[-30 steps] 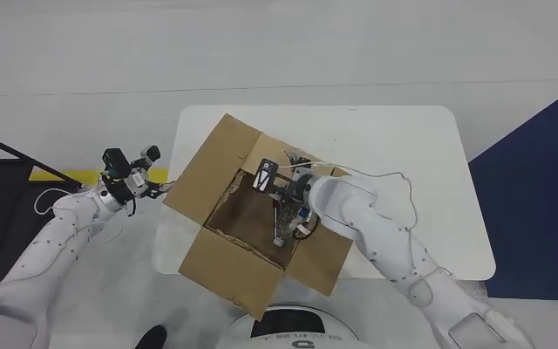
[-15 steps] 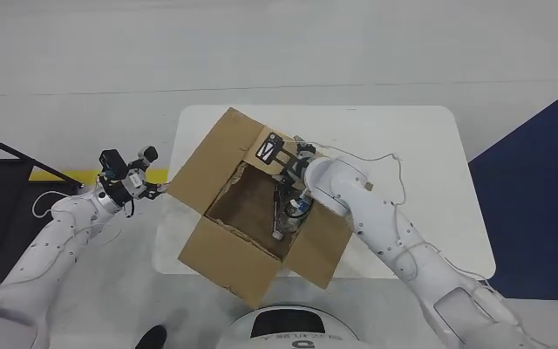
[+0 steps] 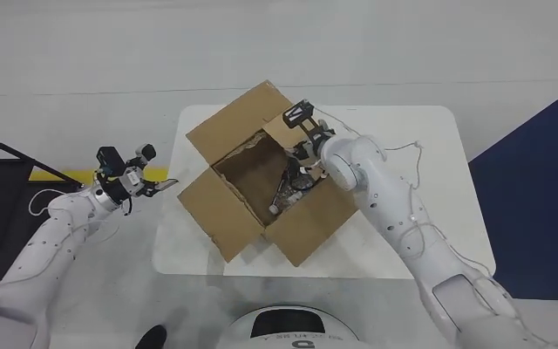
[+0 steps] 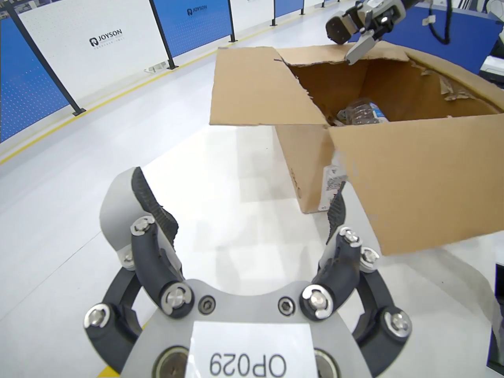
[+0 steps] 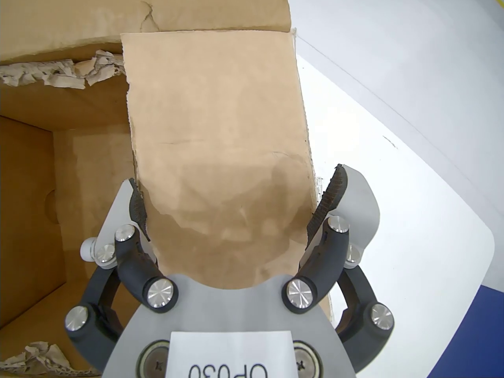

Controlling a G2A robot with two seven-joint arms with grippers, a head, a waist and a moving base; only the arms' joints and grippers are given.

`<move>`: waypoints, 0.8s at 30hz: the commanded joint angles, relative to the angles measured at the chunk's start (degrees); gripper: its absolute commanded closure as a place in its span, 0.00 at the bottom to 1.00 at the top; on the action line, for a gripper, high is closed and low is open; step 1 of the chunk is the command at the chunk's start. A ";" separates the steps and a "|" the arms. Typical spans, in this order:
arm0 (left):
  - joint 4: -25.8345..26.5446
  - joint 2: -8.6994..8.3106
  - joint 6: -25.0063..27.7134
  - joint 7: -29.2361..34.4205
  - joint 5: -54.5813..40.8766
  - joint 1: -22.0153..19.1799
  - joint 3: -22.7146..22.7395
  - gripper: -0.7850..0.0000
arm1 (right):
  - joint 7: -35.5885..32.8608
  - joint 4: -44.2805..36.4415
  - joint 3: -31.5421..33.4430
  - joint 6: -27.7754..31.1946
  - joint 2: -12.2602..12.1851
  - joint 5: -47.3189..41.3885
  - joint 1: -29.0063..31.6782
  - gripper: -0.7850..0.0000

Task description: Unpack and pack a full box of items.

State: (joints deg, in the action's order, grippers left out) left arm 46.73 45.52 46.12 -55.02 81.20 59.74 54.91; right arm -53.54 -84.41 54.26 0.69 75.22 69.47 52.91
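An open cardboard box (image 3: 228, 218) stands on the white table (image 3: 401, 166) with its flaps spread out. Inside lies a clear plastic bottle (image 3: 283, 194), which the left wrist view shows low in the box as the bottle (image 4: 362, 113). My right gripper (image 3: 303, 140) is at the box's far rim, open, with a torn flap (image 5: 216, 127) lying between its fingers (image 5: 334, 194). From the left wrist view, the right gripper (image 4: 354, 39) hangs just above that rim. My left gripper (image 4: 244, 206) is open and holds nothing, off the table's left edge, a little short of the box (image 4: 397, 182).
Torn paper strips (image 5: 59, 72) cling to the box's inner edges. The table's right half (image 3: 427, 218) is bare white surface. Blue and white barrier panels (image 4: 118, 37) stand on the floor beyond the table.
The right gripper moved across the box to its far rim. The box swung round and shifted toward the far side. The left arm barely moved.
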 commanded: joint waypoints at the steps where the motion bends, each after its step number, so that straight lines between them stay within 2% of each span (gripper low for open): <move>1: -0.13 0.03 0.39 0.28 0.26 -0.22 0.17 0.00 | -0.09 -0.09 0.61 -0.11 -0.04 -0.07 0.14 0.00; 5: -1.63 0.21 0.65 4.17 1.15 -1.27 0.24 0.00 | -0.08 -1.29 1.56 0.78 -0.09 -1.62 0.91 0.00; 8: -3.37 0.78 -0.39 10.57 1.33 -2.63 -0.23 0.00 | -0.50 -2.95 1.73 2.07 -0.12 -2.46 1.58 0.00; 12: -4.23 2.22 -0.79 18.58 0.16 -4.50 -1.74 0.00 | -1.10 -5.97 1.74 4.21 -0.28 -2.58 2.72 0.00; 17: -2.32 4.38 1.60 22.87 2.43 -7.04 -5.70 0.00 | -1.03 -7.92 2.32 4.99 -0.39 -3.28 3.78 0.00; 20: -2.06 5.43 3.96 19.96 2.89 -8.32 -7.35 0.00 | -0.62 -8.15 3.17 4.09 -0.43 -3.60 4.04 0.00; 24: -2.90 5.28 8.56 5.41 4.98 -9.05 -7.61 0.00 | -0.15 -8.67 4.97 4.11 -0.74 -3.72 4.97 0.00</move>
State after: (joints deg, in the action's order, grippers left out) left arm 44.08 51.03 53.97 -43.86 85.25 50.78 47.15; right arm -53.88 -92.99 58.67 4.85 74.58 65.74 57.61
